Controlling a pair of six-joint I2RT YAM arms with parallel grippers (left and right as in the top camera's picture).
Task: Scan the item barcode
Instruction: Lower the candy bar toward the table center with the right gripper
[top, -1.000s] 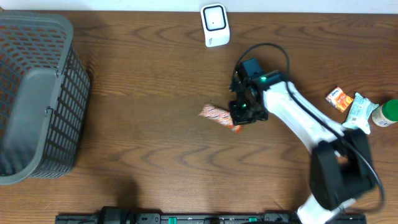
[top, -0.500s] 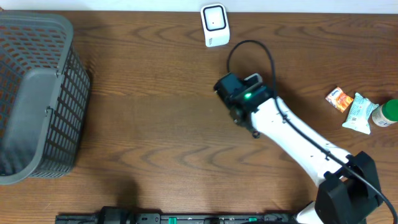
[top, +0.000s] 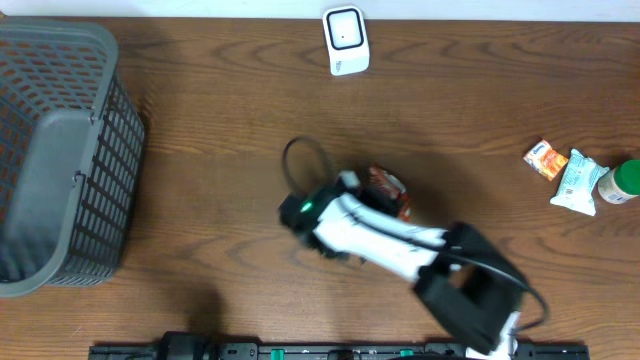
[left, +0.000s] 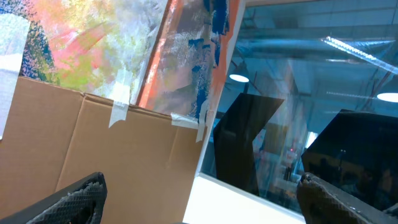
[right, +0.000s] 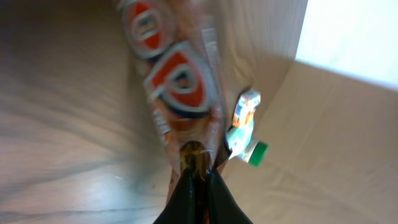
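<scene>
Right arm (top: 380, 235): I see it lying across the lower centre of the overhead frame.
Scanner (top: 346, 40): top centre, well apart from the packet; I judge the scan is not yet done.
Snack packet (right: 180, 87): picked up, one end pinched in my right gripper (right: 199, 177), jaws tight together.
Left gripper (left: 200, 186): spread wide, empty, out of the overhead frame.
Barcode: I cannot find it; the packet is blurred.

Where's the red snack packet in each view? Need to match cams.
Overhead: red snack packet just right of centre.
Left wrist: not in it.
Right wrist: upper centre, its end pinched in the right pincer.
Shared landmark: green-capped bottle, overhead far right, right wrist lower right of the packet.
</scene>
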